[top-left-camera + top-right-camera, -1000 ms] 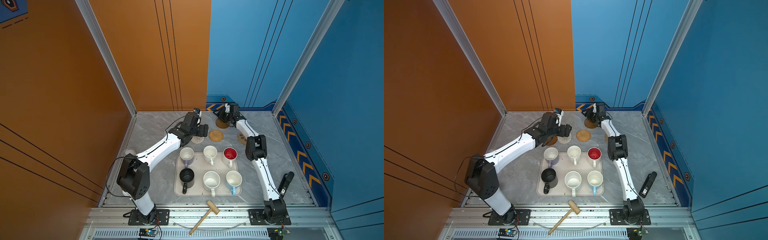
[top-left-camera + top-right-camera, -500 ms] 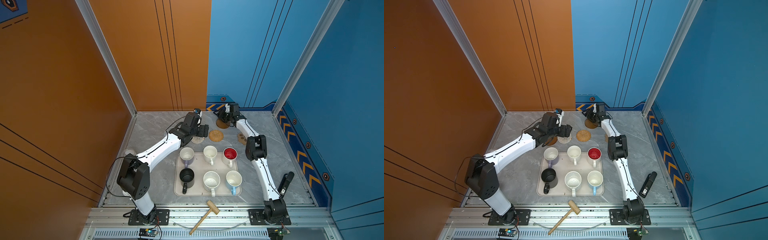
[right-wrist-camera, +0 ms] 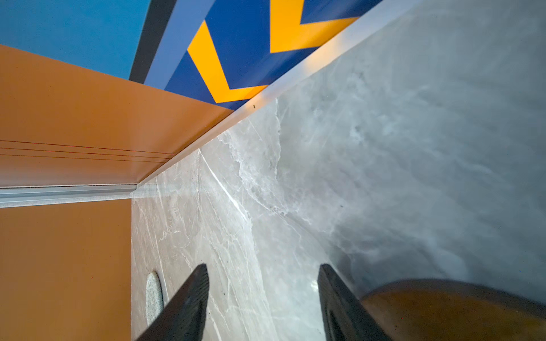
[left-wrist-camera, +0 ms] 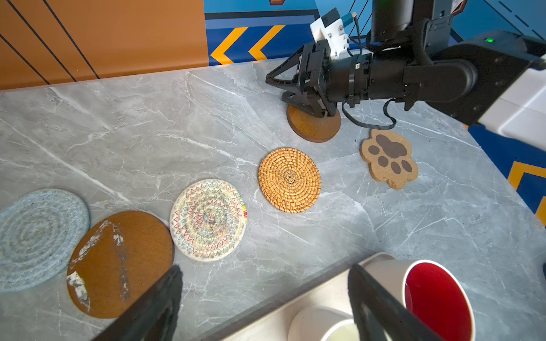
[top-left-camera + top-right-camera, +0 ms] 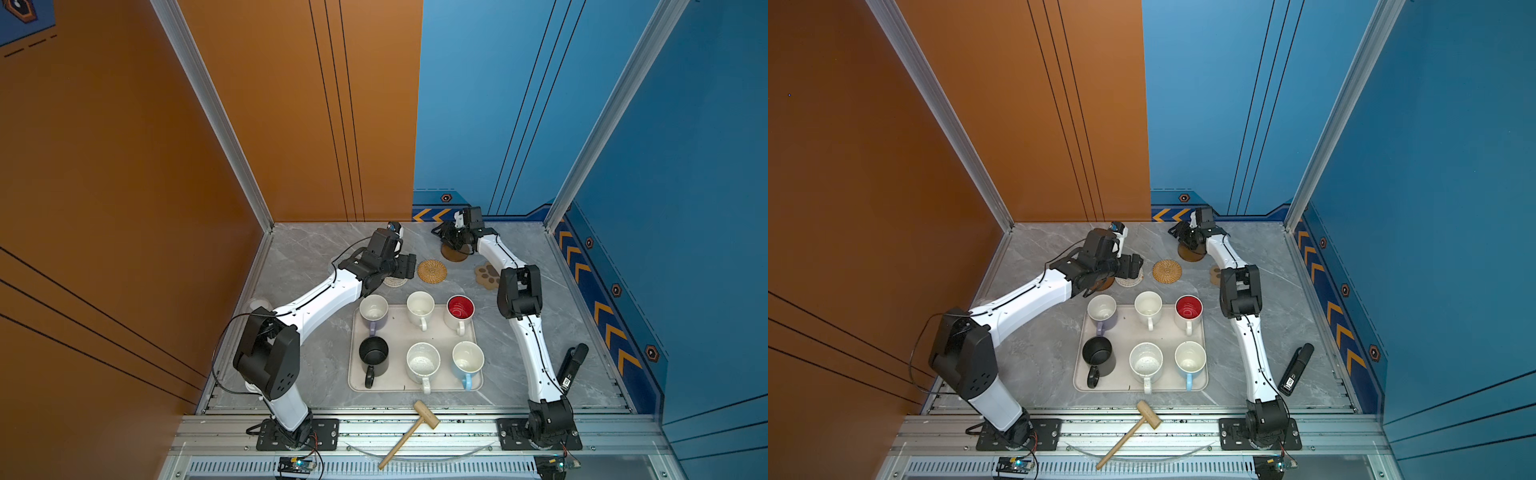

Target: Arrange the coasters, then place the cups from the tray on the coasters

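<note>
Past the tray's (image 5: 397, 332) far left corner, the left gripper (image 4: 266, 298) hangs above the table (image 4: 147, 118), its jaws spread wide with nothing between them. Beyond the tray's far edge the coasters lie in a loose row. A blue-grey woven round (image 4: 38, 236) lies farthest out past the left corner, then a scuffed brown disc (image 4: 118, 262), a whitish zigzag-stitched round (image 4: 208, 220) and a tan rattan round (image 4: 289, 180) opposite the edge's middle. Farther back from the tray lies a second brown disc (image 4: 314, 127). The right gripper (image 3: 262, 274) sits low at its rim, jaws apart and gripping nothing. The paw-shaped coaster (image 4: 388, 159) lies past the tray's far right corner. All six cups stand on the tray: lavender cup (image 5: 373, 311), cream cup (image 5: 420, 305) and red-lined cup (image 5: 460, 309) in the far row, black cup (image 5: 373, 353), speckled cup (image 5: 422, 361) and light blue cup (image 5: 468, 359) in the near row.
</note>
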You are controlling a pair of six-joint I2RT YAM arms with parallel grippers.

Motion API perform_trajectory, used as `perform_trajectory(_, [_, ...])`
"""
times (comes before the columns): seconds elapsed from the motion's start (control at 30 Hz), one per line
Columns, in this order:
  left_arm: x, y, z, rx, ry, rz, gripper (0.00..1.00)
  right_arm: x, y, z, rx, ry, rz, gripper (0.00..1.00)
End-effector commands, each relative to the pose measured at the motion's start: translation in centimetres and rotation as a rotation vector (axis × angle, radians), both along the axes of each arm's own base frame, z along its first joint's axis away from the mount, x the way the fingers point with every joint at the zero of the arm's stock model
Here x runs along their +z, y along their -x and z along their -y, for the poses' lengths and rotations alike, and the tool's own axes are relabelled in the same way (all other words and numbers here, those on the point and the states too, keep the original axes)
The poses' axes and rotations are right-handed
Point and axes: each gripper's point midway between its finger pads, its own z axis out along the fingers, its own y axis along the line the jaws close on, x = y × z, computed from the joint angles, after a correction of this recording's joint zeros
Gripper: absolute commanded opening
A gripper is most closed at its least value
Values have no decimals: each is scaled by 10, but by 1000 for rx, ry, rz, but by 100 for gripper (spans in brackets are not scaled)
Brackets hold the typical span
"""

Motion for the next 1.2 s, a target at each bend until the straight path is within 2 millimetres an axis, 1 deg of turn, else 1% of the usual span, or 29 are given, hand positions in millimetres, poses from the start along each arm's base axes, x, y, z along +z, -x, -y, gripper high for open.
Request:
perform_trajectory(0.0, [8, 8, -1, -4, 8, 15, 89, -53, 33, 23, -27, 87, -198, 58])
perform_trajectory(0.2, [8, 9, -2, -3, 13, 17, 89, -53, 50, 21, -7, 110, -224, 58])
perform_trajectory(0.4, [9, 11, -2, -8, 19, 17, 89, -57, 67, 30, -9, 143, -252, 58])
perform_trajectory(0.47, [9, 13, -2, -9, 22, 18, 89, -57, 71, 27, 6, 134, -256, 59])
perform_trajectory(0.53, [9, 13, -3, -7, 24, 20, 89, -52, 73, 21, 29, 118, -246, 60])
perform_trajectory(0.6, [10, 13, -3, -6, 26, 22, 89, -41, 71, 13, 48, 86, -210, 61])
perform_trajectory(0.67, [10, 14, -3, -4, 30, 23, 89, -26, 65, 9, 48, 57, -168, 62])
perform_trajectory(0.7, [11, 14, -2, -6, 32, 24, 89, -15, 62, 8, 44, 39, -140, 62])
perform_trajectory(0.77, [13, 14, -2, -7, 35, 28, 89, 7, 53, 11, 29, 15, -89, 62])
perform_trajectory(0.83, [14, 15, -1, -9, 37, 29, 89, 26, 45, 17, 7, -1, -47, 62])
perform_trajectory(0.9, [14, 15, 0, -11, 39, 30, 89, 40, 38, 28, -17, -13, -22, 62])
perform_trajectory(1.03, [13, 15, 1, -10, 43, 26, 89, 48, 26, 48, -51, -30, 2, 61])
perform_trajectory(1.07, [13, 15, 1, -10, 44, 25, 89, 48, 23, 51, -56, -38, 5, 61])
perform_trajectory(1.1, [20, 11, 5, -12, 63, 52, 89, 47, 20, 55, -62, -46, 10, 61])
perform_trajectory(1.17, [19, 11, 6, -13, 63, 50, 89, 46, 15, 61, -76, -62, 15, 61])
